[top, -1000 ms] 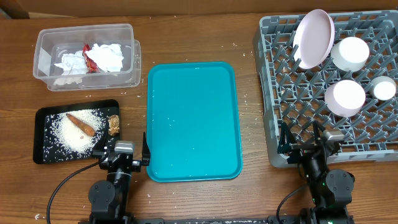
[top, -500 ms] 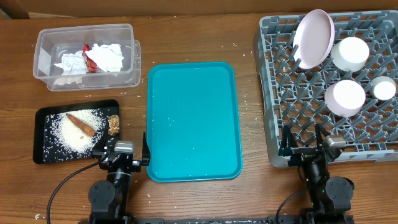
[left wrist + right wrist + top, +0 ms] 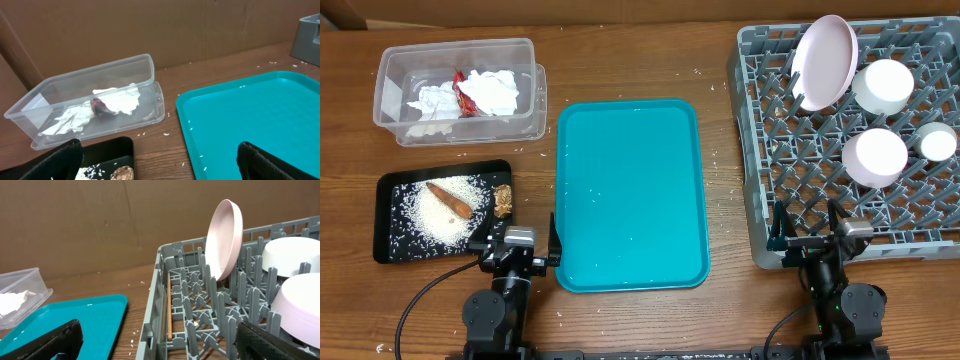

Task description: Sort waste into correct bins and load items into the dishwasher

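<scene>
Now only our right gripper [image 3: 808,226] has eased slightly back at the dish rack [image 3: 748,110], it and our left gripper [image 3: 523,240] gape wide and empty, and with waste [image 3: 488,90] in the clear tub [image 3: 455,45] and black tray [image 3: 390,250] and dishes [image 3: 875,157] racked, we judge the task finished.

Robot lab bench: wooden table [image 3: 620,60], cardboard backdrop [image 3: 150,25], two cabled arms [image 3: 495,310] at its edge.

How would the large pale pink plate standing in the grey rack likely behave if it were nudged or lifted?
The pale pink plate stands on edge, leaning between pegs of the grey rack, so a sideways nudge would probably tip it. It looks rigid and should hold its shape when lifted. Its smooth surface may slip in a grip.
</scene>
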Controlling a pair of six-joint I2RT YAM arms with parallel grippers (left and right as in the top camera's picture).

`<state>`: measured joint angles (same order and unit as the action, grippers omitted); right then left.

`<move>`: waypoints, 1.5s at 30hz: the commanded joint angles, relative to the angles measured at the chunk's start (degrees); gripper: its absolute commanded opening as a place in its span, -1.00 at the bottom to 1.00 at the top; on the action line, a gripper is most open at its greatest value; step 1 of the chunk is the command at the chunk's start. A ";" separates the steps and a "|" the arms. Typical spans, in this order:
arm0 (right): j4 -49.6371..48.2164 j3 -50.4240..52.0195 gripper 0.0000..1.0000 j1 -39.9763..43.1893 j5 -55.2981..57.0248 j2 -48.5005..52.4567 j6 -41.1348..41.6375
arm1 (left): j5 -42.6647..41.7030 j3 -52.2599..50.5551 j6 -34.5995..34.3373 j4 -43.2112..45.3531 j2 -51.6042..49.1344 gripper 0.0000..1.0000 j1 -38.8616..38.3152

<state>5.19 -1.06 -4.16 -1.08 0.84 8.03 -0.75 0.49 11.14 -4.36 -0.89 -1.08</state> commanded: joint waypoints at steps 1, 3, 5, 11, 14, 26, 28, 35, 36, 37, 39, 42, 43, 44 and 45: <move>-0.33 0.61 1.00 -0.33 0.42 -0.72 -0.59 | 0.55 -0.22 1.29 -0.07 0.63 0.99 0.42; -0.33 0.61 1.00 -0.33 0.42 -0.72 -0.59 | 0.55 -0.22 1.29 -0.07 0.63 0.99 0.42; -0.33 0.61 1.00 -0.33 0.46 -0.72 -0.61 | 0.55 -0.22 1.29 -0.07 0.63 0.99 0.42; -0.35 0.61 1.00 -0.33 0.42 -0.72 -0.59 | 0.55 -0.22 1.31 -0.07 0.63 0.99 0.42; -0.37 0.61 1.00 -0.33 0.42 -0.72 -0.59 | 0.55 -0.22 1.29 -0.07 0.63 1.00 0.42; -0.37 0.61 1.00 -0.33 0.42 -0.68 -0.61 | 0.55 -0.22 1.29 -0.07 0.63 1.00 0.42; -0.37 0.61 1.00 -0.33 0.42 -0.68 -0.59 | 0.55 -0.22 1.29 -0.07 0.63 0.99 0.42; -0.37 0.61 1.00 -0.33 0.42 -0.68 -0.59 | 0.55 -0.22 1.29 -0.07 0.63 1.00 0.42; -0.37 0.61 1.00 -0.33 0.42 -0.68 -0.61 | 0.55 -0.22 1.29 -0.07 0.63 1.00 0.42; -0.37 0.61 1.00 -0.33 0.42 -0.68 -0.59 | 0.55 -0.22 1.29 -0.07 0.63 1.00 0.42; -0.37 0.61 1.00 -0.33 0.42 -0.68 -0.59 | 0.55 -0.22 1.29 -0.07 0.63 1.00 0.42; -0.37 0.61 1.00 -0.33 0.42 -0.68 -0.59 | 0.55 -0.22 1.29 -0.07 0.63 1.00 0.42; -0.37 0.61 1.00 -0.33 0.42 -0.68 -0.59 | 0.55 -0.22 1.29 -0.07 0.63 1.00 0.42; -0.37 0.61 1.00 -0.33 0.42 -0.68 -0.59 | 0.55 -0.22 1.29 -0.07 0.63 1.00 0.42; -0.37 0.61 1.00 -0.33 0.42 -0.68 -0.59 | 0.55 -0.22 1.29 -0.07 0.63 0.99 0.42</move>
<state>5.13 -1.06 -4.16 -1.06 0.84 7.64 -0.75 0.49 11.14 -4.36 -0.89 -1.08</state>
